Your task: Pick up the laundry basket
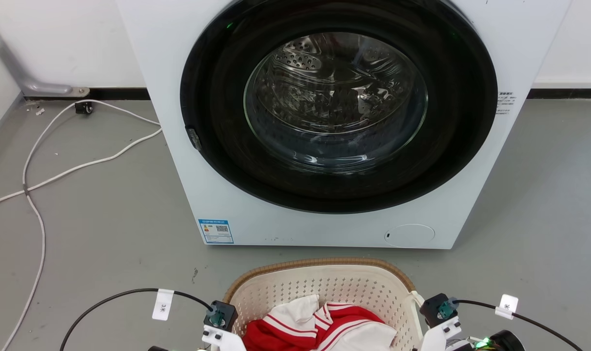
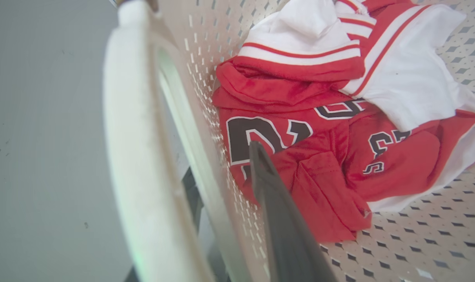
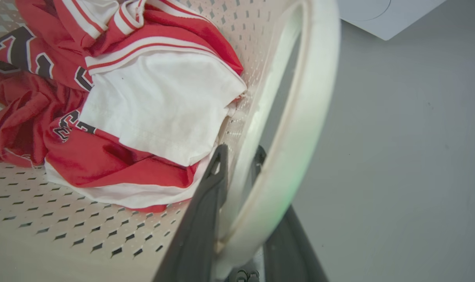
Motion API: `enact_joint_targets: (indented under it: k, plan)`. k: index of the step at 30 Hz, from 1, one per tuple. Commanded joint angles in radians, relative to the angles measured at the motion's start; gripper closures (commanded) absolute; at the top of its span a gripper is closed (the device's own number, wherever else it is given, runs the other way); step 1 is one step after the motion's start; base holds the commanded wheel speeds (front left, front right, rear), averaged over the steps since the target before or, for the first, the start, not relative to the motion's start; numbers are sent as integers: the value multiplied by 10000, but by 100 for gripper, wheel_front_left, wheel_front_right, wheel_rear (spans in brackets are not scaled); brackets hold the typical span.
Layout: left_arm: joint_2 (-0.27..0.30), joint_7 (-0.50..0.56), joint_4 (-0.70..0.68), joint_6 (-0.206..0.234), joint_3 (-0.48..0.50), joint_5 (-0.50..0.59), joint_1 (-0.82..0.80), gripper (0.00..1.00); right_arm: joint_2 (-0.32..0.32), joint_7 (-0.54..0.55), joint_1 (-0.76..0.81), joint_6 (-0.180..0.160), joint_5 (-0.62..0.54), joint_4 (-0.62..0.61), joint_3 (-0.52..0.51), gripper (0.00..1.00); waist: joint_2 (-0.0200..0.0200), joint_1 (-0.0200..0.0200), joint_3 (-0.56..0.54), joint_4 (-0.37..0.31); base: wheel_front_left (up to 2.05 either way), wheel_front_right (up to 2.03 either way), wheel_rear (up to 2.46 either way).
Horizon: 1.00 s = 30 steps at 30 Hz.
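Note:
The laundry basket (image 1: 325, 285) is cream-white and perforated with a brown woven rim. It sits low in the head view, just in front of the washing machine. Red and white jerseys (image 1: 325, 326) lie inside it. My left gripper (image 2: 222, 160) straddles the basket's left wall under the white handle (image 2: 131, 137), one finger (image 2: 276, 211) inside against the wall and the other outside. My right gripper (image 3: 238, 150) clamps the right wall beside its handle (image 3: 300, 129), one finger (image 3: 206, 207) inside, the other outside. Both wrist blocks (image 1: 220, 316) (image 1: 439, 308) flank the basket.
The white washing machine (image 1: 334, 214) with its dark round door (image 1: 337, 105) stands close behind the basket. White cables (image 1: 37, 180) trail over the grey floor at the left, near a wall pipe (image 1: 32, 85). Black cables arc from each wrist.

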Motion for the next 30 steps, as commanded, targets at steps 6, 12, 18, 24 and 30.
enact_joint_targets:
  k: [6,12,18,24,30]
  plan:
    - [104,-111,55,-148,-339,-148,-76,100,-174,-119,-238,-14,157,89,258,100,-1,1,2,-2,0,0,0]
    - [112,-172,122,-148,-559,-369,-123,100,-187,-189,-300,-15,318,132,455,100,-1,1,-1,2,0,0,0]
    - [124,-218,174,-148,-759,-574,-159,100,-169,-211,-340,-15,490,171,639,100,-1,1,0,-10,0,0,0]
    - [131,-283,207,-148,-943,-733,-205,100,-187,-234,-399,-15,620,214,809,100,-1,1,12,-25,0,0,0]
    - [126,-349,236,-149,-1115,-910,-239,100,-223,-252,-434,-15,760,264,963,100,-1,1,4,-22,0,0,0]
